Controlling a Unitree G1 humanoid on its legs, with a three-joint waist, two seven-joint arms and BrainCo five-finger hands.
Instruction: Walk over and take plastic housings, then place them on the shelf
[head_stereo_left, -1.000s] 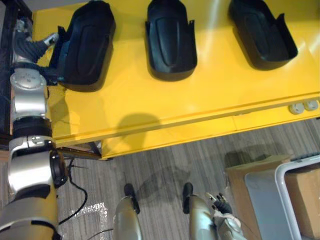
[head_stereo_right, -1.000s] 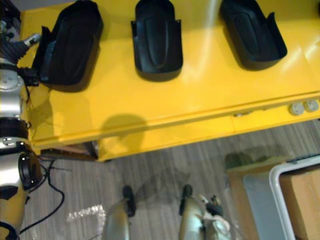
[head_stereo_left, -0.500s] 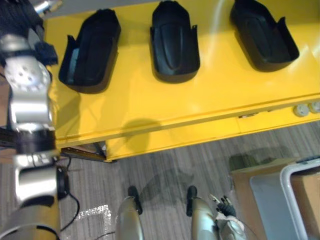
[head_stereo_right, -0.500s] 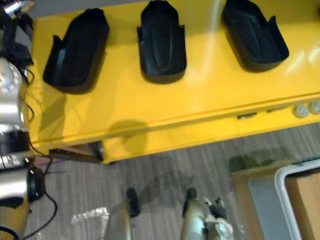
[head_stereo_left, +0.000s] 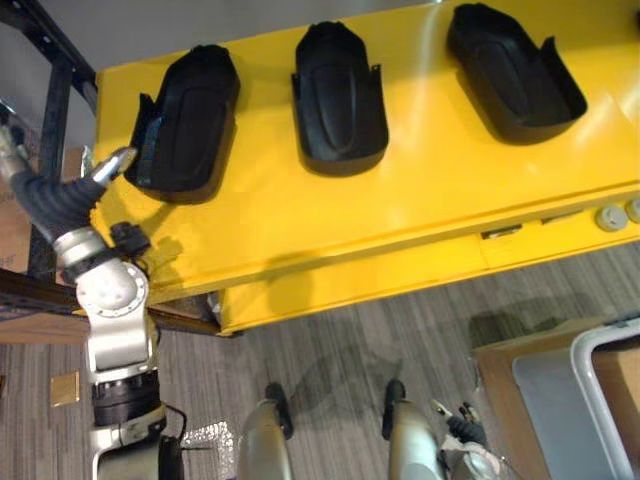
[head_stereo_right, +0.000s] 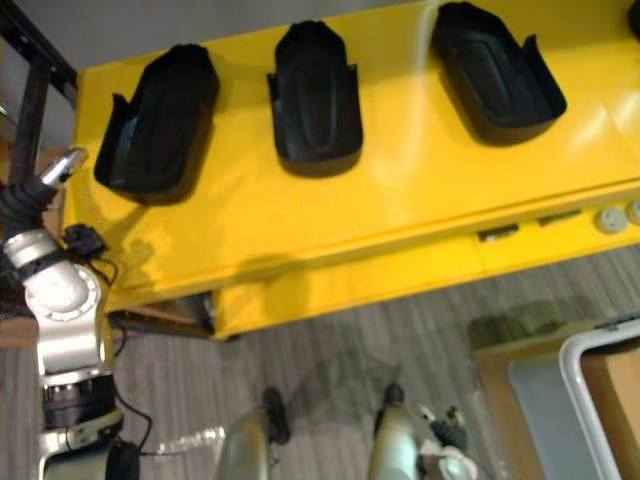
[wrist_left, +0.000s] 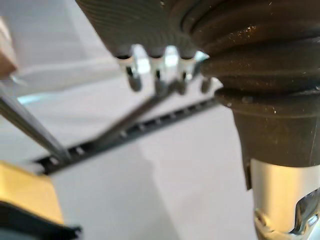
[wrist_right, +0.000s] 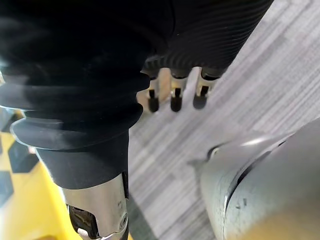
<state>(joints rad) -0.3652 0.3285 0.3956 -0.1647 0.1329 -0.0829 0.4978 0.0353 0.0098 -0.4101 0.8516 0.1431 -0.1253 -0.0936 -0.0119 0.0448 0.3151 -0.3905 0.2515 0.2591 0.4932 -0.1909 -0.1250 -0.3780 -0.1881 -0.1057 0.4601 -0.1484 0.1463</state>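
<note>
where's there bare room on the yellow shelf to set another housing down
Widest bare patch: the front strip of the yellow shelf, between the housings and its front edge, broadest before the middle housing and right housing. The gaps between housings are narrower, perhaps enough for a hand. Crowded at the left end, where the left hand sits beside the left housing.

On the shelf (head_stereo_left: 300, 220), three plastic housings in a row, each apart from the next: left housing (head_stereo_left: 185, 125) near the shelf's left end, middle housing (head_stereo_left: 340, 100) to its right, right housing (head_stereo_left: 515, 70) farthest right. Off the shelf's left end, a rack frame (head_stereo_left: 55, 70), and in front of it the left hand (head_stereo_left: 60, 195), just beside the left housing. Below the shelf's front edge, down on the floor at the right, a bin (head_stereo_left: 580, 360), with the right hand (head_stereo_left: 462, 425) to its left.
</note>
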